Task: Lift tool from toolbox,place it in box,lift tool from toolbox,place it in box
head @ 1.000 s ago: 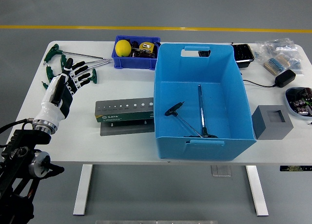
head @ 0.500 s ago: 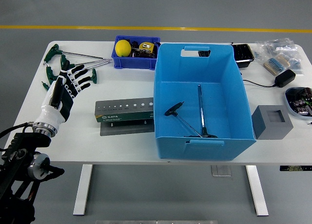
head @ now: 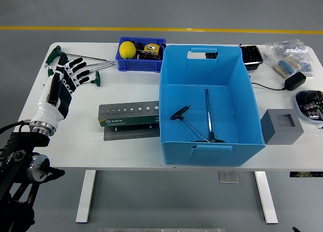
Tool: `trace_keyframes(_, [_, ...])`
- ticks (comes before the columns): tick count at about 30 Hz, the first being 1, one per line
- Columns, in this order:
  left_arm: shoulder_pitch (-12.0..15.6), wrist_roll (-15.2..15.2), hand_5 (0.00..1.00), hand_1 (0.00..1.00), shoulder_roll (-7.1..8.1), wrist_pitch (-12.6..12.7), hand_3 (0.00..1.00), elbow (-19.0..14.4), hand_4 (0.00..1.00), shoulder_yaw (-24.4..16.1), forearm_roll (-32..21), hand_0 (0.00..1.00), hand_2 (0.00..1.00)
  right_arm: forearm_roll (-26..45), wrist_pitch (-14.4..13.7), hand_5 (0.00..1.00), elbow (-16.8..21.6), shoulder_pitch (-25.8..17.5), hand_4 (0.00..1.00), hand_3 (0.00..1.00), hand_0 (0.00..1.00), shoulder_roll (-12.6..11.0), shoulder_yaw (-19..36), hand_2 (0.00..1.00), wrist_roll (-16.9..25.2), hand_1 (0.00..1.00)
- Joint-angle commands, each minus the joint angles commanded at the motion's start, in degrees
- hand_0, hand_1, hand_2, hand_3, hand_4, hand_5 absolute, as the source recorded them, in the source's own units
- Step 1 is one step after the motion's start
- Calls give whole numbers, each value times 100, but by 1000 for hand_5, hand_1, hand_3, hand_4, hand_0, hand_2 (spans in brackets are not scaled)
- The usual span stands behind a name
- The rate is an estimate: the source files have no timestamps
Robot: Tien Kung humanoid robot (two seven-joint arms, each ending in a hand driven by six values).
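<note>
My left hand [head: 68, 73] hovers over the table's far left with its fingers spread, holding nothing. Under and beyond its fingertips lie several green-handled T-handle tools [head: 91, 66], their steel shafts pointing right toward the small blue bin. The grey tool holder [head: 129, 115] lies in front of them, left of the big blue box [head: 209, 103]. Two tools lie in that box: a black-handled T-wrench [head: 180, 114] and a long steel one [head: 208, 113]. My right hand is out of sight but for a dark tip at the bottom right edge.
A small dark blue bin [head: 142, 63] with a yellow ball [head: 126, 49] stands at the back. Right of the big box are a grey block [head: 281, 125], a black adapter with cable [head: 294, 80], a black tray [head: 251, 56] and bagged parts [head: 288, 55].
My left hand has moved away from me and slightly left, its fingertips now reaching over the green tool handles. My right hand has moved too, its tip just coming into view; nothing else has moved.
</note>
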Motion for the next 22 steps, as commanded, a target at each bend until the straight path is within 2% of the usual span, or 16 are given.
trace_keyframes(9, [39,8,942,763,51,32,768,73,966,28,59,759,835,370,13,750,-14,-108,806,555,655,18,-262,709,133,649])
trace_keyframes(14, [26,18,942,763,17,32,768,100,966,70,62,759,835,334,70,750,-44,-244,806,555,655,38,-37,709,117,649])
trace_keyframes(22, [7,14,941,764,62,35,771,97,965,80,73,759,835,30,156,752,-50,-626,807,559,666,30,409,718,-9,654])
